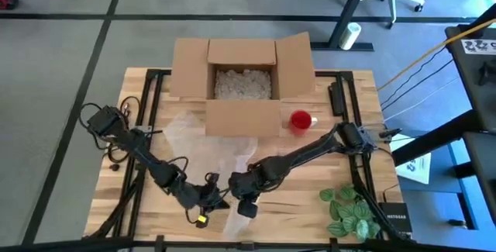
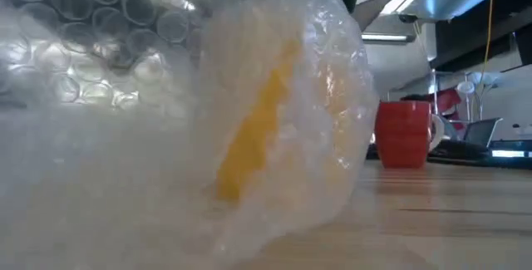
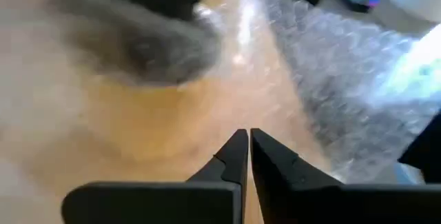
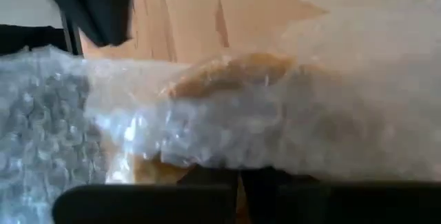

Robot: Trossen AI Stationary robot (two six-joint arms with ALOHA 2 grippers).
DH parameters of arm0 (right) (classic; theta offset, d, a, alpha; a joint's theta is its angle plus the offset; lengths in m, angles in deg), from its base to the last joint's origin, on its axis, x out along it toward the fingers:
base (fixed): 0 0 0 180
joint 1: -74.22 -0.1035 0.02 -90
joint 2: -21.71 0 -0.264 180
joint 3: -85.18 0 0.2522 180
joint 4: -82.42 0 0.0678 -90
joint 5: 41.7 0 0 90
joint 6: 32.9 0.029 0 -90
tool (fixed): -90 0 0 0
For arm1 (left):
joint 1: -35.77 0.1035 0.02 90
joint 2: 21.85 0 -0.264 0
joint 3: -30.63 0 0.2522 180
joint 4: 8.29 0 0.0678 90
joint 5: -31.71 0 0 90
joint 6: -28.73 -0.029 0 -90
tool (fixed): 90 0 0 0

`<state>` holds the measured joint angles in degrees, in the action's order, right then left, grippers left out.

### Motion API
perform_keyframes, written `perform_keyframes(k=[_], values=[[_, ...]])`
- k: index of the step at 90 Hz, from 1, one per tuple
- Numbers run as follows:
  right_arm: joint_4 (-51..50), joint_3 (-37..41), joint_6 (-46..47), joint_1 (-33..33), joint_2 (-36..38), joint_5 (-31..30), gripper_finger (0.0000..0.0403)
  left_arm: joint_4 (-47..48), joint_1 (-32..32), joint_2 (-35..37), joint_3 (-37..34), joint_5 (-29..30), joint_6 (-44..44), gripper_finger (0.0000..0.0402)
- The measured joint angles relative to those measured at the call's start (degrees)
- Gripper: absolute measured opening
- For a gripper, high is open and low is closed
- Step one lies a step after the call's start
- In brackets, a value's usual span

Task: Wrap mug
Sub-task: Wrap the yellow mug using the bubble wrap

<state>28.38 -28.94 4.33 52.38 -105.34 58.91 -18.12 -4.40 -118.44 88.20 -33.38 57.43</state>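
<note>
1. High view: one wooden slatted desk [image 1: 325, 198]. One open cardboard box [image 1: 242, 81] with pale loose fill, four flaps spread. One red mug [image 1: 301, 120] just beside the box's front right corner. One clear bubble wrap sheet [image 1: 221, 155] spread in front of the box. One leafy green sprig [image 1: 349, 209] well away from the box, at the desk's near right. Left tool [image 1: 208, 198] and right tool [image 1: 246, 204] sit close together on the wrap's near edge, farthest from the box. A small yellow marking is on the left tool.

2. Low view: one yellow object bundled in bubble wrap [image 2: 274, 120], rounded and crinkled; the red mug [image 2: 403, 133], ribbed and handled, stands apart from it.

3. Left wrist view: left tool [image 3: 249, 156] has its two dark tapered fingers pressed nearly together, nothing visible between them; bubble wrap [image 3: 344, 79] lies ahead.

4. Right wrist view: right tool is hidden under the wrapped yellow bundle [image 4: 227, 114]; grip cannot be told.
</note>
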Motion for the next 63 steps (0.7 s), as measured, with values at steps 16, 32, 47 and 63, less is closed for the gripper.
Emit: perform_keyframes(k=[16,32,47,63], values=[[1.1,0.0,0.0,0.8,-0.6,2.1,0.0000,1.1,-1.5,0.0,-0.7,2.5,2.5,0.0000],[1.7,-0.4,1.6,2.2,-0.3,1.9,0.0000,3.7,-1.5,0.0,-2.0,2.9,6.6,0.0000],[5.9,-1.3,4.7,3.5,-0.4,1.2,0.0000,4.6,-2.2,-1.9,-2.3,1.8,10.3,0.0000],[6.8,-1.2,10.3,3.5,-0.5,-4.8,0.0000,3.3,-2.3,-6.9,-2.4,-0.9,15.4,0.0000]])
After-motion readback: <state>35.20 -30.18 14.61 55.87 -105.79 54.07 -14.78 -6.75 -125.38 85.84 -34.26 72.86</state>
